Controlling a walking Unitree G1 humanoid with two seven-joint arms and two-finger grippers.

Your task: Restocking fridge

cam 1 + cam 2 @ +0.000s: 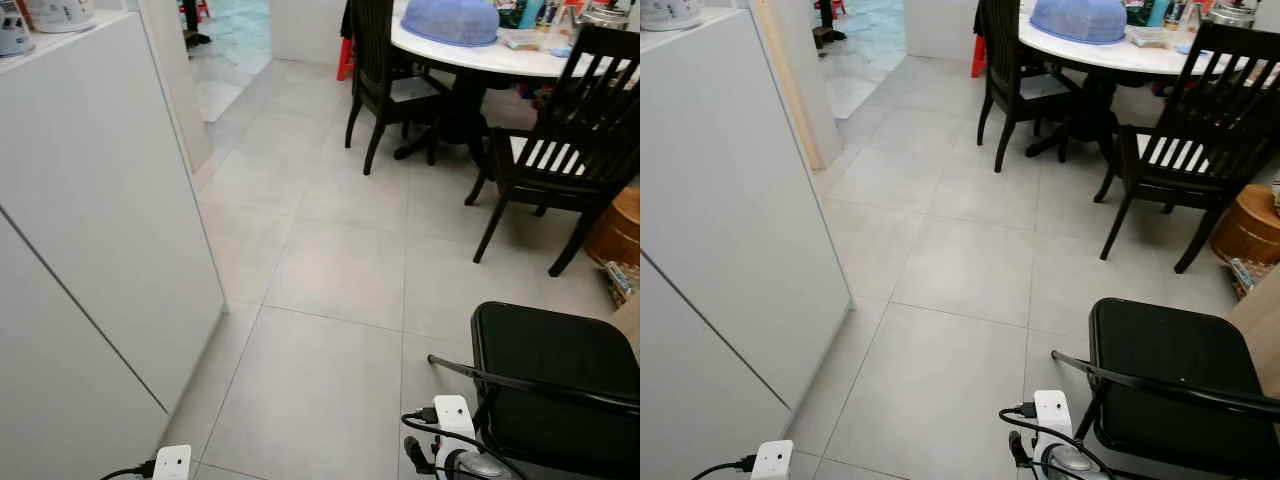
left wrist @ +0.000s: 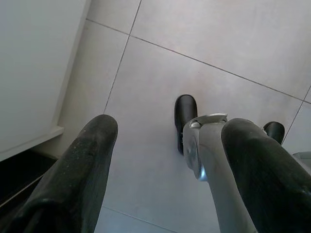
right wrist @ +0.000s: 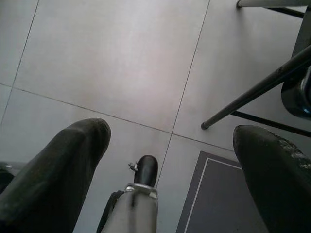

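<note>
Room: grey tiled floor (image 1: 330, 270) of a dining area, round white table (image 1: 480, 58) with dark chairs (image 1: 560, 150) at the far side.
Left claw (image 2: 165, 160): fingers spread apart, empty, hanging over the floor beside the fridge base.
Right claw (image 3: 170, 160): fingers spread apart, empty, above the floor near a black folding chair (image 1: 555, 385).
Fridge (image 1: 90, 260): white, doors closed, at the robot's left, just beside the left claw.
Handling (judgement): doors are stiff, smooth and handle-less on the visible face; grip along a door edge.
Stock: no item to load can be identified.
Writing: none legible.
</note>
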